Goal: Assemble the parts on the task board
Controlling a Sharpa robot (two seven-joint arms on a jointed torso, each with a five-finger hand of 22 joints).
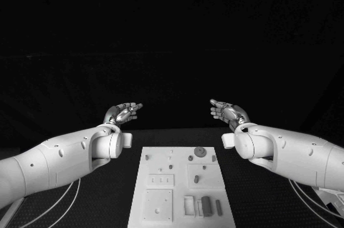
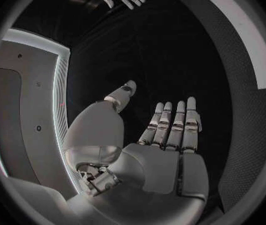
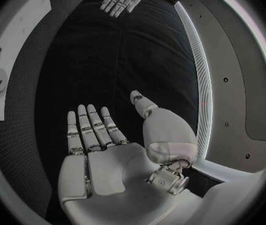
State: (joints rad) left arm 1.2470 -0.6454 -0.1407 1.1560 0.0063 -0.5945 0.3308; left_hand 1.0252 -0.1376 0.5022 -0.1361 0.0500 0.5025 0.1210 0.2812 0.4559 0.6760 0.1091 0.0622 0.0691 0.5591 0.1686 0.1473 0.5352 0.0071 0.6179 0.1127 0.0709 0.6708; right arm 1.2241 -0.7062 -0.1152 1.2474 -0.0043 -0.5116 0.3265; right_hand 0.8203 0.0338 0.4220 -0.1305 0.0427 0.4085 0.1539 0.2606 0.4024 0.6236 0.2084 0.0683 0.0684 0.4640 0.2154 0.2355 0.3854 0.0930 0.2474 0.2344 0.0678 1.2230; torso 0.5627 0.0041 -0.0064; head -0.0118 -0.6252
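The task board [image 1: 181, 188] lies flat on the black desk [image 1: 251, 203], in the head view at about 6 o'clock from the middle, between the two white arms. On it there are several small parts: a round part [image 1: 200, 151] near its far edge, toward 1 o'clock on the board, and a few long parts [image 1: 206, 206] lying close together near its near edge, toward 5 o'clock. The other small pieces and holes on the board are too small to tell apart. The left hand [image 1: 123, 112] is raised beyond the far edge of the board, at about 10 o'clock from the round part, and the right hand [image 1: 228, 111] is raised at about 1 o'clock from it; the two hands' fingertips point toward each other and are well apart. Both hands hold nothing, and the fingers [image 2: 170, 125] of the right are stretched out, those of the left somewhat bent. Neither hand touches the board or any part. It seems that no assembling step is in hand yet; the hands wait above the desk. The next move probably calls for one hand to come down toward a loose part, with the fingers turned downward and narrowed enough to pinch such a small piece without pushing its neighbours.
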